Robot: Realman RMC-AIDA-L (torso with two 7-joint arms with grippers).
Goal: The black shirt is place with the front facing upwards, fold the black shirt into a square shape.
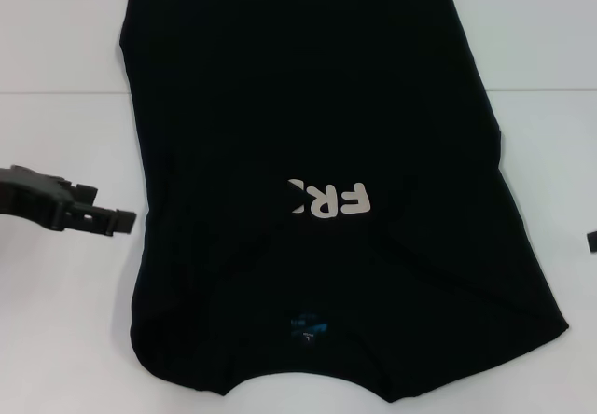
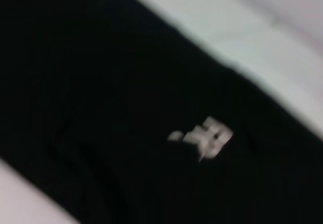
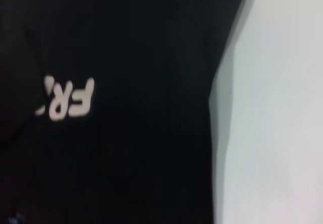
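Observation:
The black shirt (image 1: 308,125) lies flat on the white table, collar end toward me. Both sides are folded in over the middle, so only part of the cream lettering (image 1: 331,200) shows. The small blue neck label (image 1: 306,325) sits near the collar. My left gripper (image 1: 117,218) hovers over the table just left of the shirt's edge, holding nothing. Only a sliver of my right gripper (image 1: 591,241) shows at the right edge of the head view, clear of the shirt. The shirt also fills the left wrist view (image 2: 126,108) and the right wrist view (image 3: 126,82).
The white table (image 1: 65,321) surrounds the shirt on both sides. A seam line (image 1: 56,93) runs across the table at the back.

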